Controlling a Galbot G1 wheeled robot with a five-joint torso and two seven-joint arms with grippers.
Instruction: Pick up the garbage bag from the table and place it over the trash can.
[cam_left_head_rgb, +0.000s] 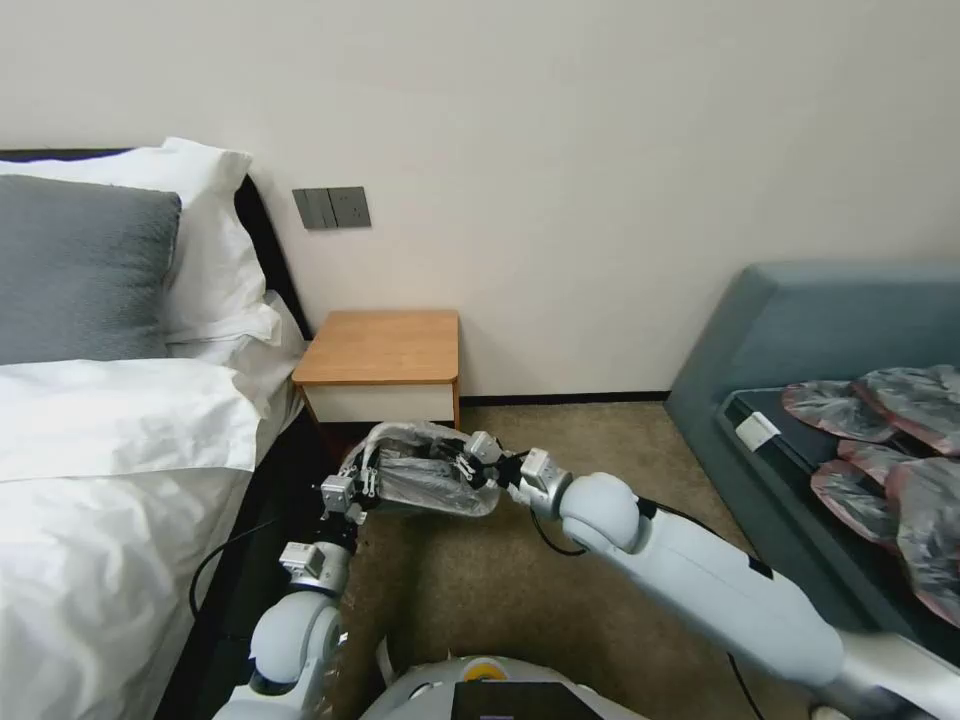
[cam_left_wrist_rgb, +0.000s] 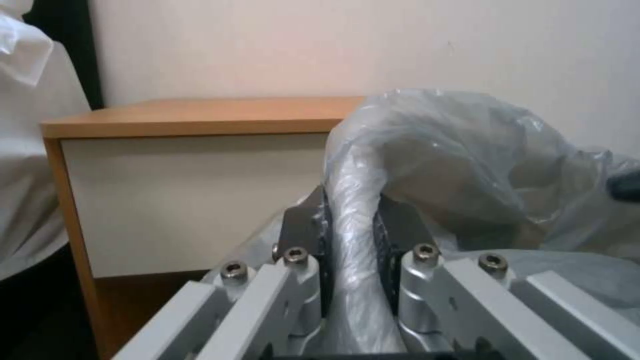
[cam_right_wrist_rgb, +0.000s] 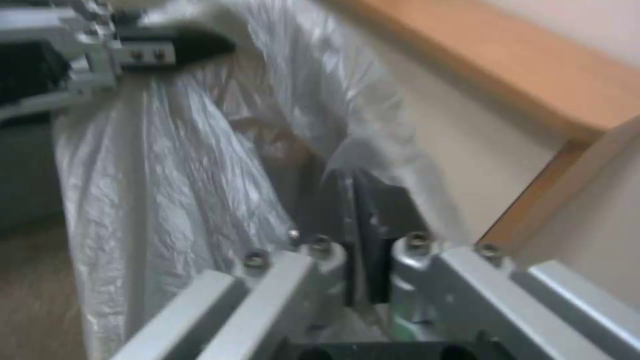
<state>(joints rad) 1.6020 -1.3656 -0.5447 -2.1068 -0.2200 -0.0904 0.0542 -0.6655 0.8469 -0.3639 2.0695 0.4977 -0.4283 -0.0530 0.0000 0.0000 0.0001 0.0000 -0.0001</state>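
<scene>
Both arms low, just in front of table (cam_left_head_rgb: 380, 347), holding garbage bag (cam_left_head_rgb: 430, 480) stretched betw. them. Bag hangs above carpet, at 6 o'clock from table, below its top. L gripper (cam_left_head_rgb: 366, 482) on bag's 9 o'clock side; wrist view: jaws nearly closed, pinching a bunched roll of film. R gripper (cam_left_head_rgb: 468, 462) at bag's 3 o'clock side, jaws narrow, clamped on thin film edge. Spare bags (cam_left_head_rgb: 885, 440) heaped on sofa (cam_left_head_rgb: 790, 330) at 3 o'clock, well apart.

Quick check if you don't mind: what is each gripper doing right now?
Left gripper: shut on the garbage bag.
Right gripper: shut on the same bag, at its other side.
</scene>
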